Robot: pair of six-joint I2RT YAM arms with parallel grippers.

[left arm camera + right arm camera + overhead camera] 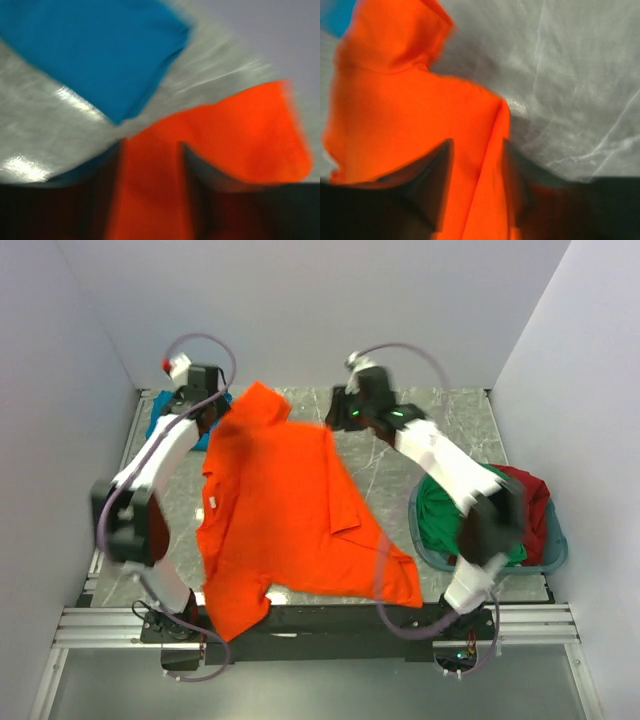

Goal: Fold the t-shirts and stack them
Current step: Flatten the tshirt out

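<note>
The bright orange t-shirt (290, 520) hangs spread between both arms above the table, its lower end draping over the near edge. My left gripper (215, 420) is opening on its far left part; orange cloth (150, 190) runs between the fingers. My right gripper (335, 418) is opening on its far right edge (480, 185). The teal blue t-shirt (160, 412) lies folded at the far left corner, also in the left wrist view (95, 45). The green t-shirt (440, 515) and dark red t-shirt (535, 495) lie in the basket.
The grey-blue plastic basket (555, 558) stands at the right of the table, under my right arm. The grey marbled tabletop (450, 430) is walled by white panels on the left, back and right.
</note>
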